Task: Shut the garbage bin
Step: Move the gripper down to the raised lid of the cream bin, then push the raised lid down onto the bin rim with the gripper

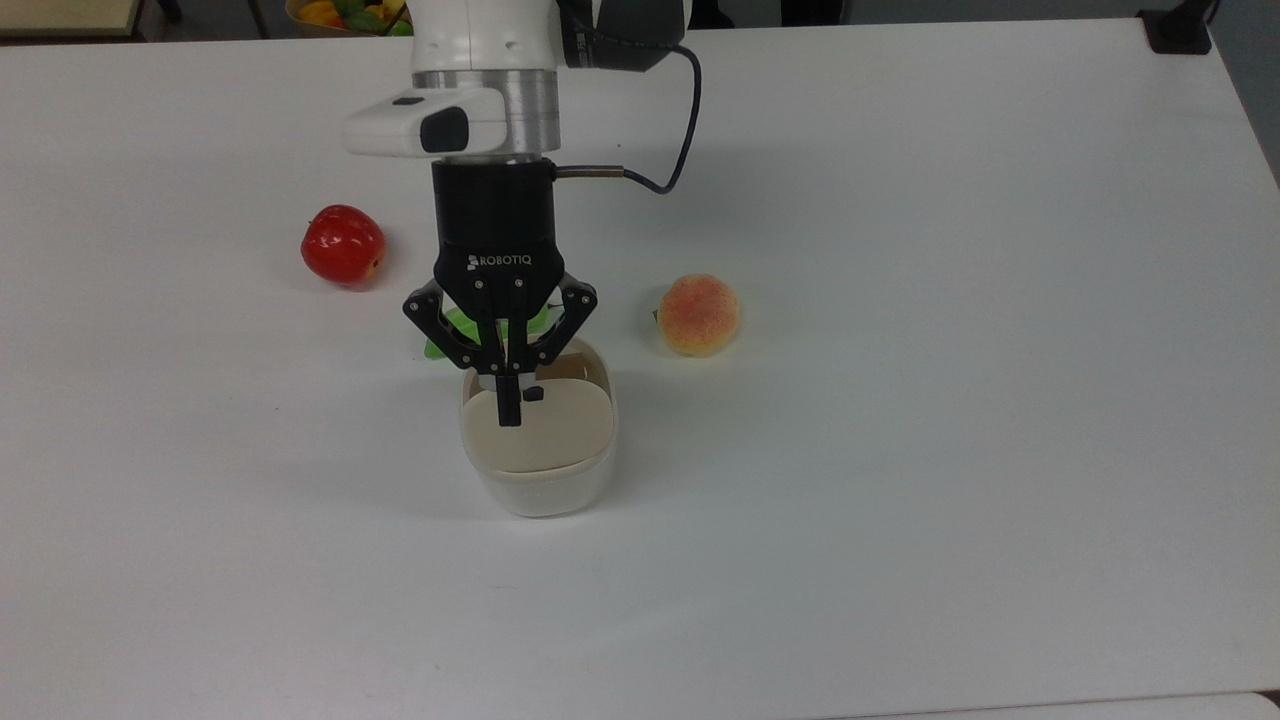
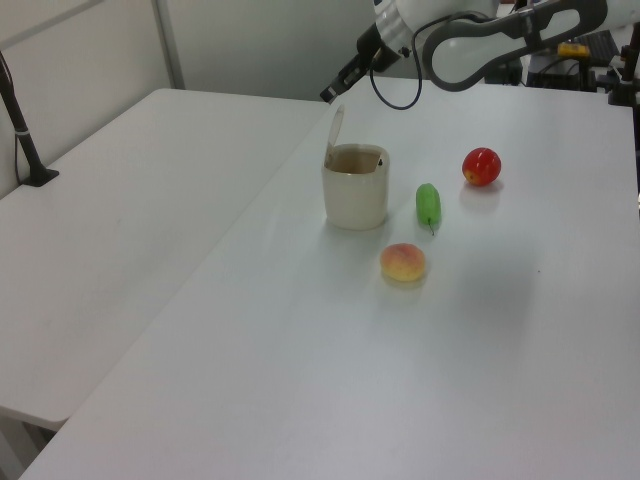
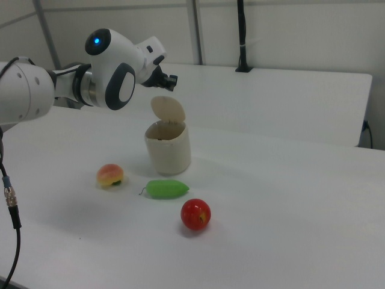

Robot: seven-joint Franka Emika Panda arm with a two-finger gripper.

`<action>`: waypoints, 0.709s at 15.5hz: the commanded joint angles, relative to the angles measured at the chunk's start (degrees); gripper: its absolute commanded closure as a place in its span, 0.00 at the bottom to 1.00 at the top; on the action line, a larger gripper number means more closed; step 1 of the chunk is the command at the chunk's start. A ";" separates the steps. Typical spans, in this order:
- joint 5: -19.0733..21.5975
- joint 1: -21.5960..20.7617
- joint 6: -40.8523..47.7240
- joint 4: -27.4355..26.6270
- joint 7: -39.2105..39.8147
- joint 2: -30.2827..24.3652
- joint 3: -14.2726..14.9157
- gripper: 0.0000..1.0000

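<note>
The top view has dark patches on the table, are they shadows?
Yes: in the top view a soft shadow lies beside the garbage bin and a faint one under the hand; in the right view a shadow sits under the apple.
</note>
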State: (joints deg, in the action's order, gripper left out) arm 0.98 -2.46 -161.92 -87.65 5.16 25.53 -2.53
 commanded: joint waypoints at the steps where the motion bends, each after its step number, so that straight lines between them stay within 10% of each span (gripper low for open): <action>1: 1.04 -0.79 -0.94 0.90 -0.07 0.66 0.33 1.00; 11: 0.25 -0.79 15.91 0.63 0.37 -3.03 0.33 1.00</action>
State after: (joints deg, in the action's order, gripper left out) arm 0.98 -2.74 -152.00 -86.33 5.16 24.62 -2.56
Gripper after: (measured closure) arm 0.991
